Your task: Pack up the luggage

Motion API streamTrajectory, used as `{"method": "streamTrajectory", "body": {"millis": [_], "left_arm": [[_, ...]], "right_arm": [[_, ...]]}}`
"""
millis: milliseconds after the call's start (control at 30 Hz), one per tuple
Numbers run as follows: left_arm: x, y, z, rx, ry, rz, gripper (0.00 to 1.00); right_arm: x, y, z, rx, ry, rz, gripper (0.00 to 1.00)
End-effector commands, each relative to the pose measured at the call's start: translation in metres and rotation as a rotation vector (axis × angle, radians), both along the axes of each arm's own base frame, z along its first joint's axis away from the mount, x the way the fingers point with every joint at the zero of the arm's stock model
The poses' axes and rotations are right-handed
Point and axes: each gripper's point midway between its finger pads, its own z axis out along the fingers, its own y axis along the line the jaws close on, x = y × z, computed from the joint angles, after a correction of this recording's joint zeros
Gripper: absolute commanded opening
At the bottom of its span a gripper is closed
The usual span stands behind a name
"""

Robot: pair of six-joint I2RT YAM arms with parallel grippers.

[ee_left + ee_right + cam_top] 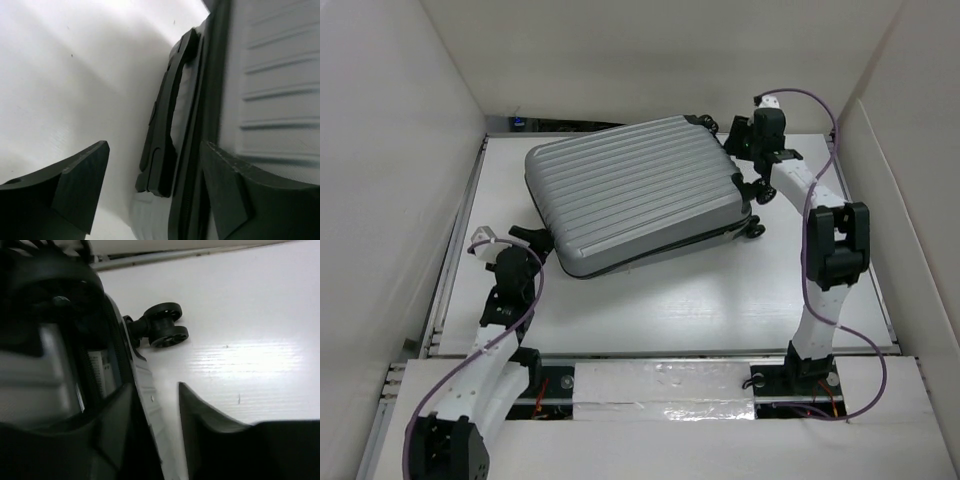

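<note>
The luggage (pixel 635 190) is a silver-grey ribbed hard-shell suitcase lying flat and askew on the white table, lid down, with black wheels (pixel 755 230) on its right end. My left gripper (pixel 533 240) is at its near-left end. In the left wrist view it (pixel 155 150) is open, with the black side handle (pixel 165 125) and the zipper seam between the jaws, and one finger (pixel 235 190) over the ribbed shell. My right gripper (pixel 748 135) is at the far-right corner. In the right wrist view it (pixel 155 390) is open astride the shell's rim (pixel 150 405), near a wheel (pixel 165 325).
White walls enclose the table (pixel 720 300) on the left, back and right. A dark gap runs along the back edge (pixel 550 125). The arm bases sit on the taped rail (pixel 660 395) at the near edge. The right arm's elbow (pixel 835 245) stands right of the suitcase.
</note>
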Motion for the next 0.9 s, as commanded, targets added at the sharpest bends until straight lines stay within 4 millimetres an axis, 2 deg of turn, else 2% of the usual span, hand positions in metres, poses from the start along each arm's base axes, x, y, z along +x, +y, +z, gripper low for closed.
{"method": "streamTrajectory", "body": {"millis": [0, 67, 100, 133, 200, 233, 267, 300, 333, 367, 400, 433, 467, 500, 533, 567, 600, 633, 667, 700, 733, 767, 800, 867], "left_arm": [[0.005, -0.039, 0.068, -0.055, -0.196, -0.168, 0.74], [0.005, -0.036, 0.081, -0.046, -0.21, -0.155, 0.81], [0.006, -0.034, 0.094, -0.047, -0.233, -0.144, 0.84], [0.006, -0.032, 0.099, -0.049, -0.248, -0.13, 0.91], [0.009, -0.025, 0.113, -0.055, -0.288, -0.086, 0.96], [0.015, -0.016, 0.119, -0.061, -0.312, -0.055, 0.97], [0.019, -0.017, 0.122, -0.073, -0.325, -0.063, 0.97], [0.024, -0.02, 0.127, -0.088, -0.334, -0.073, 0.97], [0.034, -0.027, 0.122, -0.088, -0.314, -0.104, 0.97], [0.04, -0.031, 0.125, -0.091, -0.318, -0.121, 0.97], [0.046, -0.035, 0.122, -0.085, -0.303, -0.135, 0.96], [0.059, -0.039, 0.12, -0.082, -0.285, -0.148, 0.97], [0.064, -0.045, 0.121, -0.076, -0.283, -0.18, 0.96], [0.07, -0.047, 0.118, -0.056, -0.269, -0.194, 0.96], [0.082, -0.051, 0.114, -0.054, -0.239, -0.206, 0.96], [0.086, -0.056, 0.114, -0.058, -0.235, -0.23, 0.96], [0.091, -0.059, 0.114, -0.055, -0.234, -0.245, 0.96], [0.101, -0.062, 0.111, -0.059, -0.225, -0.255, 0.95], [0.104, -0.066, 0.112, -0.065, -0.226, -0.271, 0.95], [0.11, -0.067, 0.121, -0.068, -0.243, -0.275, 0.95], [0.114, -0.068, 0.121, -0.068, -0.243, -0.276, 0.95], [0.115, -0.068, 0.126, -0.067, -0.255, -0.271, 0.95], [0.116, -0.067, 0.134, -0.067, -0.272, -0.267, 0.95], [0.114, -0.061, 0.155, -0.046, -0.316, -0.241, 0.95]], "right_arm": [[-0.038, 0.1, 0.093, 0.206, -0.103, 0.315, 0.6], [-0.041, 0.083, 0.103, 0.218, -0.114, 0.287, 0.74], [-0.048, 0.076, 0.123, 0.221, -0.15, 0.274, 0.78], [-0.05, 0.068, 0.13, 0.221, -0.164, 0.258, 0.85], [-0.055, 0.049, 0.14, 0.219, -0.181, 0.216, 0.91], [-0.065, 0.042, 0.159, 0.221, -0.215, 0.207, 0.91], [-0.073, 0.039, 0.168, 0.223, -0.232, 0.203, 0.92], [-0.082, 0.037, 0.159, 0.221, -0.217, 0.198, 0.92], [-0.102, 0.031, 0.166, 0.22, -0.249, 0.182, 0.87], [-0.112, 0.027, 0.194, 0.225, -0.319, 0.175, 0.82], [-0.127, 0.031, 0.169, 0.225, -0.282, 0.175, 0.74], [-0.14, 0.036, 0.174, 0.236, -0.321, 0.189, 0.62], [-0.164, 0.032, 0.2, 0.256, -0.403, 0.174, 0.3], [-0.177, 0.032, 0.195, 0.262, -0.408, 0.168, 0.17], [-0.191, 0.037, 0.164, 0.261, -0.363, 0.178, 0.09], [-0.209, 0.033, 0.172, 0.279, -0.406, 0.161, 0.03], [-0.219, 0.034, 0.163, 0.284, -0.4, 0.165, 0.03], [-0.228, 0.034, 0.131, 0.274, -0.346, 0.164, 0.03], [-0.236, 0.035, 0.12, 0.27, -0.327, 0.169, 0.03], [-0.245, 0.032, 0.118, 0.274, -0.335, 0.165, 0.03], [-0.251, 0.03, 0.109, 0.275, -0.318, 0.163, 0.04], [-0.259, 0.033, 0.089, 0.275, -0.28, 0.175, 0.06], [-0.266, 0.032, 0.09, 0.285, -0.293, 0.179, 0.08], [-0.275, 0.034, 0.076, 0.285, -0.271, 0.196, 0.13]]}}
